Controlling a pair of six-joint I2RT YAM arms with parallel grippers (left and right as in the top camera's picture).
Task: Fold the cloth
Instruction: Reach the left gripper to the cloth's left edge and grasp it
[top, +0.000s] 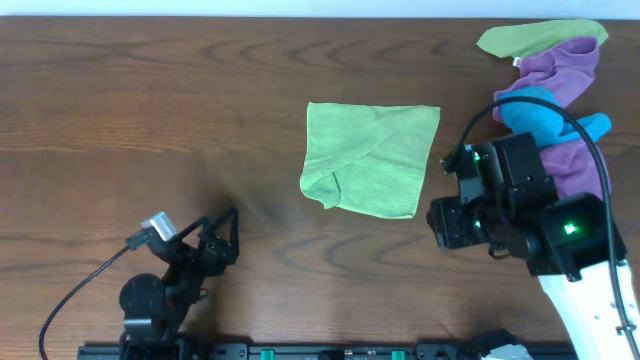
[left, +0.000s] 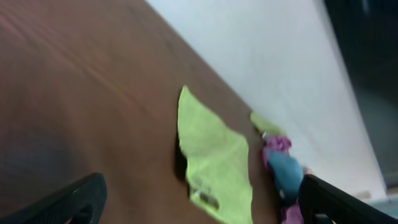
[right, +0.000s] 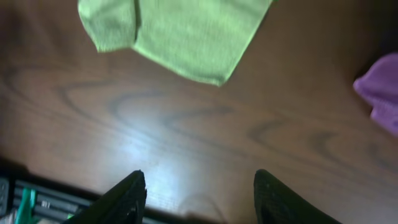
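A light green cloth (top: 372, 158) lies on the brown wooden table, roughly square, with its left part folded over in a loose flap. It also shows in the left wrist view (left: 214, 158) and at the top of the right wrist view (right: 180, 34). My left gripper (top: 215, 240) is open and empty at the front left, well away from the cloth; its fingers (left: 199, 202) frame the bottom of its wrist view. My right gripper (top: 445, 215) is open and empty just right of the cloth's front right corner, with bare table between its fingers (right: 199, 190).
A heap of cloths sits at the back right: a green one (top: 535, 38), a purple one (top: 560, 75) and a blue one (top: 545, 118). The purple cloth shows at the right edge of the right wrist view (right: 382, 93). The table's front edge lies close below the right gripper.
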